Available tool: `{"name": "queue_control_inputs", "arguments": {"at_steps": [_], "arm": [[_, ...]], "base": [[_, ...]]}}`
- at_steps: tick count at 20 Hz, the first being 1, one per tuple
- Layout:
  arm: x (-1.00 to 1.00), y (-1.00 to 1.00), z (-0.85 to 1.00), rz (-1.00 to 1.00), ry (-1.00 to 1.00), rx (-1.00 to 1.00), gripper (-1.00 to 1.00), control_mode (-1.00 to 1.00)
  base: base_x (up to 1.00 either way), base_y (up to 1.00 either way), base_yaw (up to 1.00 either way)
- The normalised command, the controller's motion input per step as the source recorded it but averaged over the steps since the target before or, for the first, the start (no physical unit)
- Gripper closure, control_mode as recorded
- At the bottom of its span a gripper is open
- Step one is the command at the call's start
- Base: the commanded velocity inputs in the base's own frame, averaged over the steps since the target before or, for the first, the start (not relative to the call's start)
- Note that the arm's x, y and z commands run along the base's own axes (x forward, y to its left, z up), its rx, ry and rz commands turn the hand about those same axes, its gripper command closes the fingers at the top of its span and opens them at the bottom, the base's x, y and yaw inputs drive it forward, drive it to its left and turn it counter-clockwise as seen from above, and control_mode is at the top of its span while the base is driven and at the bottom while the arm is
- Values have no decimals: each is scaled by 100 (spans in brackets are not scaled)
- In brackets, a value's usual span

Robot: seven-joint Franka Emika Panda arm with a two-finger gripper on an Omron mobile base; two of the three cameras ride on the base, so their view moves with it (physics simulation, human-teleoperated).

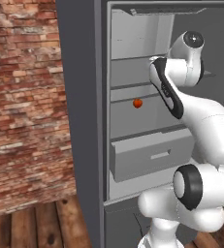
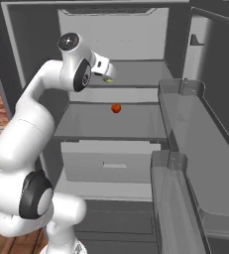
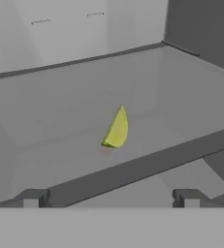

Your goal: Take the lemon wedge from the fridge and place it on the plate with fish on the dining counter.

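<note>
Hand (image 3: 111,196) (spread) faces lemon wedge (image 3: 116,129) unobstructed.

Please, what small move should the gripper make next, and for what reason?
Probably ease forward and down toward the lemon wedge. The gripper is open, its fingertips wide apart with nothing between them, and the wedge lies on the fridge shelf ahead, beyond the shelf's front edge, not yet between them.

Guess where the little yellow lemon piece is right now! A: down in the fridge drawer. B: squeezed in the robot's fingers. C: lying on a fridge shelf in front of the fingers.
C: the lemon wedge lies on a pale shelf of the fridge, ahead of the open gripper, untouched.
</note>
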Motion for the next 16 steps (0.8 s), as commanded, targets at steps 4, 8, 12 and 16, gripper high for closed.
{"name": "queue_control_inputs", "arguments": {"at_steps": [4,8,12,16], "arm": [[52,-18,-16,0,0,0,-100,-100],[56,-11,-4,0,0,0,-100,-100],[47,0,-2,0,0,0,-100,-100],[33,0,-9,0,1,0,-100,-100]], "base": [[0,0,0],[0,0,0],[0,0,0],[0,0,0]]}}
